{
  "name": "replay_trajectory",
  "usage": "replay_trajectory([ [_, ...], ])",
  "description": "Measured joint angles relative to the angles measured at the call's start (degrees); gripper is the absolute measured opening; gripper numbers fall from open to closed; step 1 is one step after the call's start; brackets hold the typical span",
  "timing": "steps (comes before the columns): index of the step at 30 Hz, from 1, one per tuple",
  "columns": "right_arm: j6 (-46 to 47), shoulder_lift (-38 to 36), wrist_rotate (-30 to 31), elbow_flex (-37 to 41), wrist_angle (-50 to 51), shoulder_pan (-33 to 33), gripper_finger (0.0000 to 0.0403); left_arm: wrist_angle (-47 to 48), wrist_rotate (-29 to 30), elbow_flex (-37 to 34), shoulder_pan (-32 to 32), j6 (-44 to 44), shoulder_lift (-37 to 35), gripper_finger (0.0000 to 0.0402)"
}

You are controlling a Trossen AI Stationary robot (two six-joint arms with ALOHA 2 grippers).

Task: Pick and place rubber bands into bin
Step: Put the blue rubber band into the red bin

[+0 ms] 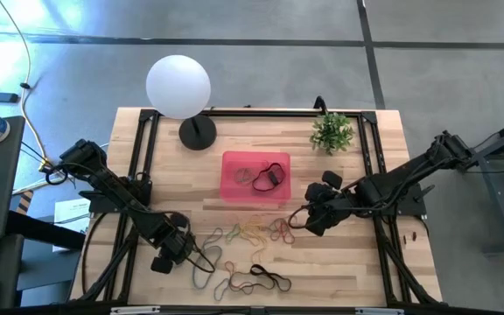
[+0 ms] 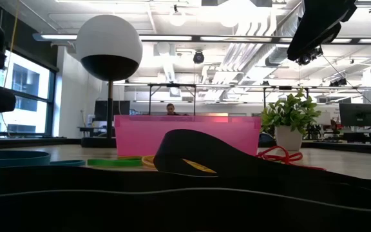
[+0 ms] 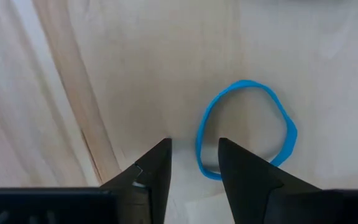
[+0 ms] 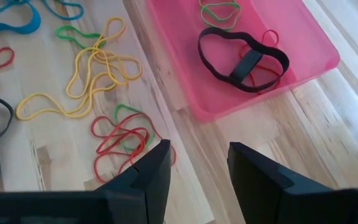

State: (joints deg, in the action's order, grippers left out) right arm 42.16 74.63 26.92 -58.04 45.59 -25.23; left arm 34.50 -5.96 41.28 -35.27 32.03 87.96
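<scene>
The pink bin (image 1: 234, 188) stands at the table's middle. It holds a wide black band (image 4: 241, 56), a red band and a green band. Loose rubber bands lie on the wood in front of it: yellow ones (image 4: 92, 68), red and green ones (image 4: 120, 134), and black ones (image 1: 256, 280) near the front edge. My right gripper (image 4: 197, 162) is open and empty. It hovers right of the loose bands, near the bin's near right corner (image 1: 297, 219). My left gripper (image 3: 194, 155) is open at the front left (image 1: 182, 252), with its fingertips over one end of a blue band (image 3: 244, 127) that lies flat on the wood.
A white globe lamp (image 1: 178, 85) and a small potted plant (image 1: 332, 131) stand at the table's far side, behind the bin. A black frame rail (image 1: 138, 157) runs along the table's sides. In the low view a wide black band (image 2: 198, 154) lies close to the camera.
</scene>
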Motion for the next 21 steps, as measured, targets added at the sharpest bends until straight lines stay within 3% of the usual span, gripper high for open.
replay_trajectory([
  [10,-0.09,0.00,0.00,0.00,0.04,0.00,0.0145,-2.27,-0.57,0.15,-0.86,4.76,0.20,0.0055],
  [21,-0.14,0.00,1.14,1.42,0.71,0.02,0.0146,-3.87,1.07,0.79,-6.45,7.91,3.32,0.0044],
])
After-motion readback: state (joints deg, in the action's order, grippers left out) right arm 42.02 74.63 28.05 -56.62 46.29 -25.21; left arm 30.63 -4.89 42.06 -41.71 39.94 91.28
